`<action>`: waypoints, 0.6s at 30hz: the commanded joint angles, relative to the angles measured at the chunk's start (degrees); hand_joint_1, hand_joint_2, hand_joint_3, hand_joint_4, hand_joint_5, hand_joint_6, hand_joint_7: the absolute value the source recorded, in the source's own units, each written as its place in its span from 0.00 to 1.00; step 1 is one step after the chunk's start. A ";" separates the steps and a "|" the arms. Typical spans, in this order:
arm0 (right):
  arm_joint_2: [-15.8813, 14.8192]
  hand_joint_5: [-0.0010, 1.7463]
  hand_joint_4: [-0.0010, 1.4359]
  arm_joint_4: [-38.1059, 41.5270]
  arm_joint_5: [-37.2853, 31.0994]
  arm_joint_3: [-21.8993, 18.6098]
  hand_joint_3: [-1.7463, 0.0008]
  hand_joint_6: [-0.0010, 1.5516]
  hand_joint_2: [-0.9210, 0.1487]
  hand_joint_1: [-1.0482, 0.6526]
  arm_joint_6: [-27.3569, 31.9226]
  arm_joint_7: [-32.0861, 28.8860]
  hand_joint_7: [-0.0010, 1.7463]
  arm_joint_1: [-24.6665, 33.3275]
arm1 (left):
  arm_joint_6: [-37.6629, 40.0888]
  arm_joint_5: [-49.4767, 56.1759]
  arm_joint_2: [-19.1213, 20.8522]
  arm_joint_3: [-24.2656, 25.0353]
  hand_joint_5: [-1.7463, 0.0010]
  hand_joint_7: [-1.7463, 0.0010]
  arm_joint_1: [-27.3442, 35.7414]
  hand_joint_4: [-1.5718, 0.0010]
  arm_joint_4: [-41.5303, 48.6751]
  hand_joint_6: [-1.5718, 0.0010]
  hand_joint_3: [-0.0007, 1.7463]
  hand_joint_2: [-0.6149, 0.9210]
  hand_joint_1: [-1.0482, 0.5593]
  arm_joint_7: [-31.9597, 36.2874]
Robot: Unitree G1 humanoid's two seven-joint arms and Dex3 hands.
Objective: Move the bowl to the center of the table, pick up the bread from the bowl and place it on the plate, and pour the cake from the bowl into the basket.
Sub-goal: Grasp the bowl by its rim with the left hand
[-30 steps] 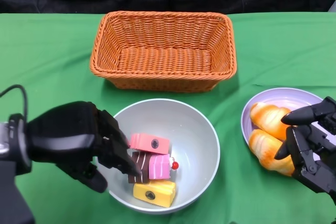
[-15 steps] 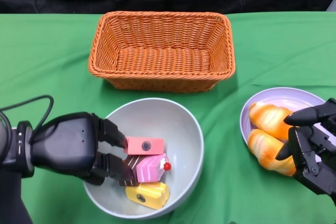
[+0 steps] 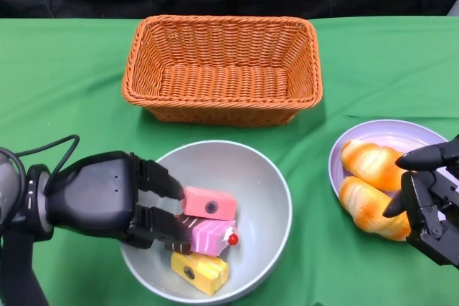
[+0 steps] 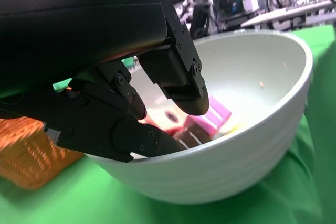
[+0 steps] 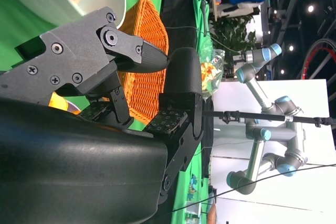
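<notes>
The bowl (image 3: 251, 177) at the frame's lower centre rests on the table, the part-open left robot hand (image 3: 115, 198) reaching in over its smooth, stiff, probably slippery rim towards the cake pieces (image 3: 204, 227).

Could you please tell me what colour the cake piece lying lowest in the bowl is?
Yellow cake piece; clearest in the head view.
</notes>
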 commanded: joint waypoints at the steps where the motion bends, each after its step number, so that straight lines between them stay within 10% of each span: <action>1: -0.34 0.92 0.49 0.42 0.08 -0.54 0.52 0.45 0.22 0.56 -0.14 -0.07 0.69 -0.42 | -0.15 -1.05 1.86 -0.51 0.99 1.00 -1.31 0.41 -1.35 0.43 0.00 0.92 0.37 3.08; 18: -0.35 0.93 0.47 1.11 -0.14 -0.74 0.55 0.44 0.19 0.55 -0.45 0.12 0.69 -0.55 | -6.62 -2.56 8.58 0.07 1.00 1.00 -6.74 0.45 -8.90 0.48 0.01 0.93 0.33 2.21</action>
